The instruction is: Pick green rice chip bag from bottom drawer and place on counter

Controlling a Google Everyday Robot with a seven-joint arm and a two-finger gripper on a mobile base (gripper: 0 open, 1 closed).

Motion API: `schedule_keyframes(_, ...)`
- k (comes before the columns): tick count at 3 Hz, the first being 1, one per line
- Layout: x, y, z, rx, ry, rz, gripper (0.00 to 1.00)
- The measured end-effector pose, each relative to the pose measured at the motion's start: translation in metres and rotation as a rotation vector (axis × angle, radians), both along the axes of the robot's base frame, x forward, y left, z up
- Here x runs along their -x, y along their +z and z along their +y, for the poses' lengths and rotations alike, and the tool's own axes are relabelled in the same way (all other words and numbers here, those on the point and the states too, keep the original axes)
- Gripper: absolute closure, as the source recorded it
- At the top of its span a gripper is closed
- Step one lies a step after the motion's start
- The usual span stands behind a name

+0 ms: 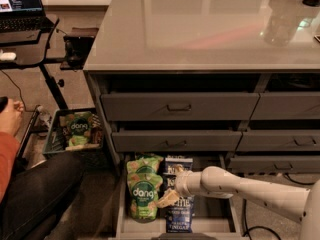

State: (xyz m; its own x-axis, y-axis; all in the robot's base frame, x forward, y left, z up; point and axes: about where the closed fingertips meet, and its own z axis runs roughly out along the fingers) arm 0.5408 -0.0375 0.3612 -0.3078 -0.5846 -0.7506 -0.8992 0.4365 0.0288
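Observation:
The green rice chip bag (144, 194) with the "dang" logo lies in the left half of the open bottom drawer (122, 219), with a second green bag (144, 163) behind it. My gripper (169, 198) reaches in from the right on a white arm. Its pale fingertips sit at the right edge of the green bag, over the blue-and-white Kettle bags (179, 214). The glossy counter (200, 29) tops the cabinet above.
Two grey drawers with bar handles (179, 107) sit slightly open above. A crate (75, 134) with another dang bag stands on the floor at left. A seated person (30, 184) and a black desk with a laptop (22, 9) are at far left.

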Motion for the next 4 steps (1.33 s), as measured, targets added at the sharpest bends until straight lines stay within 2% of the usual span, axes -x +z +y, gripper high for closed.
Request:
schedule_keyframes(1, -0.009, -0.027, 0.005, 0.002, 0.01, -0.026, 0.0)
schedule_keyframes(2, -0.022, -0.063, 0.013, 0.008, 0.054, -0.064, 0.0)
schedule_keyframes(4, -0.045, -0.108, 0.021, 0.034, 0.133, -0.132, 0.0)
